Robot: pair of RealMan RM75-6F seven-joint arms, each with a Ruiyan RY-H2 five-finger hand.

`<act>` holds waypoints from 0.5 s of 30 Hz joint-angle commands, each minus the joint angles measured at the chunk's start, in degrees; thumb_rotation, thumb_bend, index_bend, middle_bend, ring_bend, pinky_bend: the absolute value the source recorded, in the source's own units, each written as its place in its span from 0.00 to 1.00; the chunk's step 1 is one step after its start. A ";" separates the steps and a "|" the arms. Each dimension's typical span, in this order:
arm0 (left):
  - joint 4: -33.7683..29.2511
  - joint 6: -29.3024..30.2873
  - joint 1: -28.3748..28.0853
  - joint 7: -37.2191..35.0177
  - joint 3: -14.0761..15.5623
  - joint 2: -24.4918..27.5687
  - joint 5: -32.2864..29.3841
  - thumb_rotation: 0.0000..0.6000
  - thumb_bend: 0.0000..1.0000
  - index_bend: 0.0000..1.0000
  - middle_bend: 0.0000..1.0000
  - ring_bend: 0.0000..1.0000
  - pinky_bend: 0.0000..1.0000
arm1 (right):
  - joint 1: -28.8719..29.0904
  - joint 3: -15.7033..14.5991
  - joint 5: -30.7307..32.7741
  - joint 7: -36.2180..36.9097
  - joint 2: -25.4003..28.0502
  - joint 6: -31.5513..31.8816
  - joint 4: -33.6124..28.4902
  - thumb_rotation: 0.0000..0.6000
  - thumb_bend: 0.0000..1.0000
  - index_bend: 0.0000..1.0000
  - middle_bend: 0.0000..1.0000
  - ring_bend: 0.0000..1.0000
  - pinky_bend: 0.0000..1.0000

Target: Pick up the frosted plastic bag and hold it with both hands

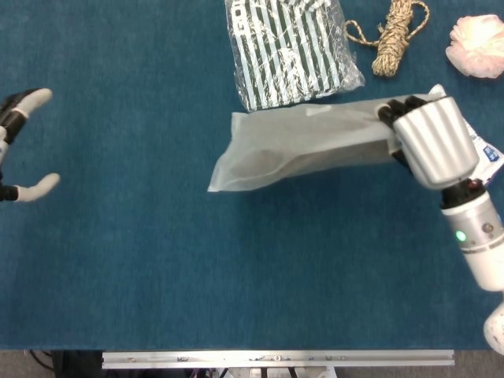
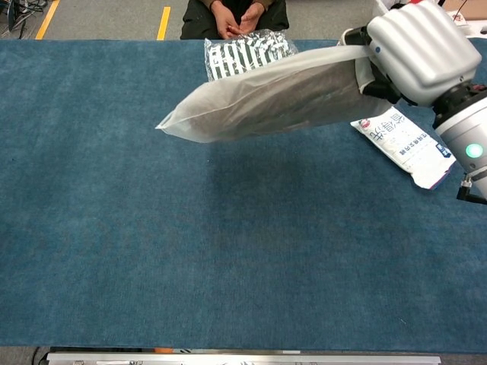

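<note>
The long frosted translucent plastic bag point(image 2: 274, 95) hangs in the air above the blue carpeted surface point(image 2: 228, 251), clear of it, with its shadow falling on the cloth below. The right hand point(image 2: 415, 49) grips the bag at its right end, its dark fingers point(image 1: 398, 106) wrapped over the top edge, and the bag stretches out leftward from that grip, sagging slightly toward its free left corner. Something dark and elongated shows dimly through the frosted film.

The left hand point(image 1: 20, 146) appears only at the left edge of the head view, well apart from the bag; its fingers are spread and hold nothing.

On the surface beneath the right hand lies a white flat packet with blue print point(image 2: 403, 148). Along the far edge lie a clear bag holding black-and-white striped cloth point(image 1: 291, 47), a coiled bundle of tan rope point(image 1: 394, 35) and a pale pink mesh bath puff point(image 1: 476, 47). In the chest view, a seated person's clasped hands point(image 2: 234, 14) show beyond the far edge.
</note>
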 commanded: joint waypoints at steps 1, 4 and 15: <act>-0.79 -2.45 -1.81 -2.32 0.01 1.06 0.43 1.00 0.25 0.00 0.03 0.01 0.19 | 1.45 1.05 0.98 -1.29 -0.86 -0.74 -1.07 1.00 0.81 0.84 0.77 0.77 1.00; -1.46 -4.23 -2.93 -4.30 -0.06 1.87 0.23 1.00 0.23 0.00 0.01 0.00 0.19 | 2.88 2.01 2.04 -2.45 -1.98 -1.34 -1.64 1.00 0.81 0.84 0.77 0.77 1.00; -4.44 -5.71 -4.84 -3.44 0.22 2.54 0.79 1.00 0.22 0.00 0.00 0.00 0.19 | 8.30 5.62 7.36 -4.43 -7.84 -2.33 -1.42 1.00 0.81 0.84 0.77 0.77 1.00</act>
